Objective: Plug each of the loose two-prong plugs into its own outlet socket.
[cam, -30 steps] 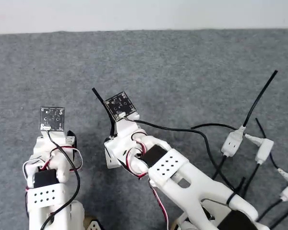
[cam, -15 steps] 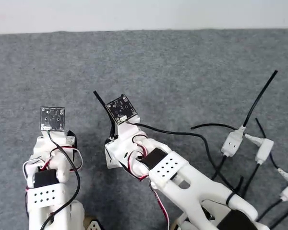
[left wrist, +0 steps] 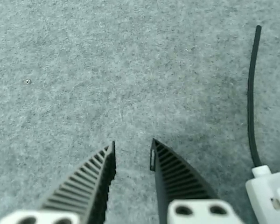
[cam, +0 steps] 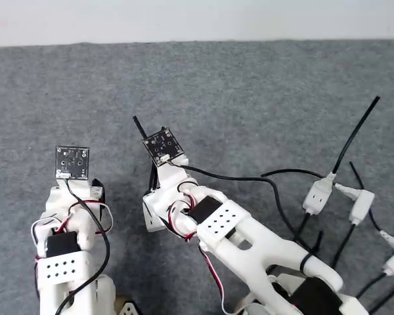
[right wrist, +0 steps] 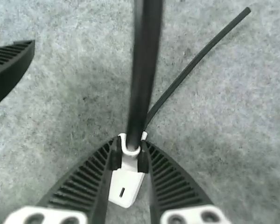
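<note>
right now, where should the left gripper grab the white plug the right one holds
Probably the blocky free end of the white plug, which sticks out past the right gripper pinching its cord-end neck. Come in from the left gripper side, open jaws across the body; the black cord crowds the other end.

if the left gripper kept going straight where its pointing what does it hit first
Probably just the grey mat: the left gripper, open, points at a bare patch of it. The black cable runs off to one side of that line.
</note>
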You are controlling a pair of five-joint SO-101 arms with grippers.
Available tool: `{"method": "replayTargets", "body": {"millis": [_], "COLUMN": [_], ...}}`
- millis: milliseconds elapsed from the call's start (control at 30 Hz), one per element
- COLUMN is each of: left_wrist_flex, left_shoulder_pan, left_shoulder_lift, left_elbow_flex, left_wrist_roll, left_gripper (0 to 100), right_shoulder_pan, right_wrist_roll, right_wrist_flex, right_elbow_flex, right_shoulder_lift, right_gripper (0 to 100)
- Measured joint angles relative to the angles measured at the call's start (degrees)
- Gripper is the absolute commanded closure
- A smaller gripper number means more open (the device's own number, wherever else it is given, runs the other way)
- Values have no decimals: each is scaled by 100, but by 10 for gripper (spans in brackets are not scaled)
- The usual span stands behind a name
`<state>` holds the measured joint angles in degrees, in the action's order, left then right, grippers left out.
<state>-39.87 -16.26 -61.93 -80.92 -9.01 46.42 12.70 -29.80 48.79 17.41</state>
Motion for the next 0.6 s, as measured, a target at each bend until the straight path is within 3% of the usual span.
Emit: {"method": "replayTargets", "body": {"millis": [600], "left_wrist_flex": [0], "left_shoulder_pan": [0], "left_shoulder_lift": [0], "left_elbow_flex": [0], "left_wrist_roll": [0], "left_gripper": [886], "right_shoulder_pan": [325], "right_wrist_roll": [-862], "right_wrist_flex": [-255], "right_elbow_flex": [0], "right_shoulder_lift": [105], "right_gripper": [990]}}
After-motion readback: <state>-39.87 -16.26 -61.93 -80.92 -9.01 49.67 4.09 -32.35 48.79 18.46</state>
